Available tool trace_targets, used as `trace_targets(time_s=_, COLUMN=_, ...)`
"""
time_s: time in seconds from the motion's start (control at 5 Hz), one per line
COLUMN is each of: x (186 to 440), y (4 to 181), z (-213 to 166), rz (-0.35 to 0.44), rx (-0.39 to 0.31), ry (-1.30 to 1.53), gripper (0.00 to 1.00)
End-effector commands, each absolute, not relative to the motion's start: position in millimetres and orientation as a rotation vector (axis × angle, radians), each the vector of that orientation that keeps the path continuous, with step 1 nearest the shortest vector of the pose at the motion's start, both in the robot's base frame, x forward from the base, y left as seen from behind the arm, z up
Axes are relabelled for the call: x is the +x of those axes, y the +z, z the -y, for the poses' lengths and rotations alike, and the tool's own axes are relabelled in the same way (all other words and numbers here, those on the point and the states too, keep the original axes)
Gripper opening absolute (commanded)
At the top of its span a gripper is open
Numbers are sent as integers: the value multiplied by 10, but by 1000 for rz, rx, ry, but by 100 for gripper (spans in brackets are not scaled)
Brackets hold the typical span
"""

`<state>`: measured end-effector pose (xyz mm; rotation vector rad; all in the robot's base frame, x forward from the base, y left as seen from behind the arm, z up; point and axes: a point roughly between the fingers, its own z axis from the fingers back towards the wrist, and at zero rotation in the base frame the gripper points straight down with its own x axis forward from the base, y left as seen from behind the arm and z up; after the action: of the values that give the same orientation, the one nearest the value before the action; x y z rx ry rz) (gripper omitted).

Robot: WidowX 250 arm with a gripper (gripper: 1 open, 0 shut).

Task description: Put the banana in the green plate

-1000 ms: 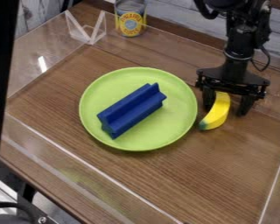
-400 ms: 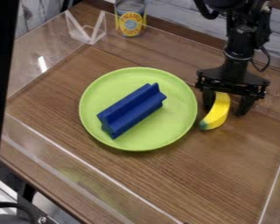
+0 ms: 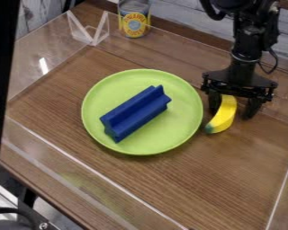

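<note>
The short, curved yellow plastic banana (image 3: pixel 223 115) lies on the brown wooden table (image 3: pixel 104 181), just off the 3 o'clock rim of the round lime-green plate (image 3: pixel 108 93). The black gripper (image 3: pixel 238 101) is above its 12 o'clock end, fingers spread. Expected handling: light, stiff, slightly slippery, not fragile. Grasp across the middle.

Upper right: black robot arm (image 3: pixel 247 40) running out of frame at top edge. Right of center: gripper (image 3: pixel 239 97) covering upper end of banana (image 3: pixel 223 117); fingertips blurring into dark mass, contact with banana not discernible. Top, left of center: can (image 3: pixel 134 16) being cut off by top edge, lettering too small to read. Lower left corner: dark object (image 3: pixel 12 216) being cropped by frame, identity undetermined.
</note>
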<state>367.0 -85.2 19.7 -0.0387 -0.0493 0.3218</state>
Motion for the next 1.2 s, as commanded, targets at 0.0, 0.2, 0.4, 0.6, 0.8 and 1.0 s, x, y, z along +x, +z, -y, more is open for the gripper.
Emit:
trace_targets(time_s=0.0, x=3698, y=266, z=905, rz=68, rx=-45, ry=329, gripper=100)
trace_targets(time_s=0.2, x=3694, y=269, z=909, rz=65, rx=-44, ry=320, gripper=0)
trace_targets(time_s=0.4, x=3671, y=338, z=907, rz=56, rx=-45, ry=300, gripper=0)
trace_targets(time_s=0.6, x=3643, y=457, z=895, rz=50, rx=-49, ry=279, gripper=0)
trace_targets(time_s=0.8, x=3615, y=574, z=884, rz=44, rx=-52, ry=259, gripper=0)
trace_targets(time_s=1.0, x=3587, y=707, z=868, rz=43, rx=-58, ry=243, gripper=0)
